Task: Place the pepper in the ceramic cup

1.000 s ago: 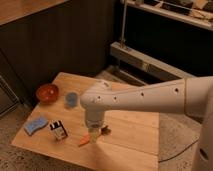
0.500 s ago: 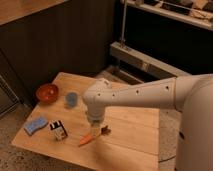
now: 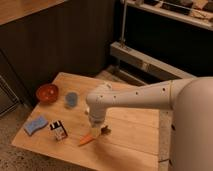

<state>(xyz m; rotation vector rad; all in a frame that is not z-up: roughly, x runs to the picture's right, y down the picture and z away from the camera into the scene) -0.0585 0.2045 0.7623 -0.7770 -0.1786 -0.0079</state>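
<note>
The camera view looks down on a wooden table (image 3: pixel 131 146) standing in front of a dark wall. The robot's white arm (image 3: pixel 140 97) reaches in from the right, bends at a rounded joint and turns straight down over the front middle of the table.

The gripper (image 3: pixel 98 130) hangs at the end of that downward section, low over the wood. Its jaws stand wide and hold nothing. The fingers point down at the thick end of the pepper (image 3: pixel 86 139). Whether they touch it cannot be told.

The pepper lies flat on the table, slim and orange. Its pointed tip faces the front left, and its thicker end lies under the gripper.

The cup (image 3: pixel 71 99), small, round and pale blue, stands upright on the left half of the table. It is well apart from the pepper, further back and to the left. Just left of the cup sits a wider red bowl (image 3: pixel 47 92), near the back left corner.

A flat blue sponge (image 3: pixel 35 125) lies near the front left edge. A small white box (image 3: pixel 58 131) stands between the sponge and the pepper.
</note>
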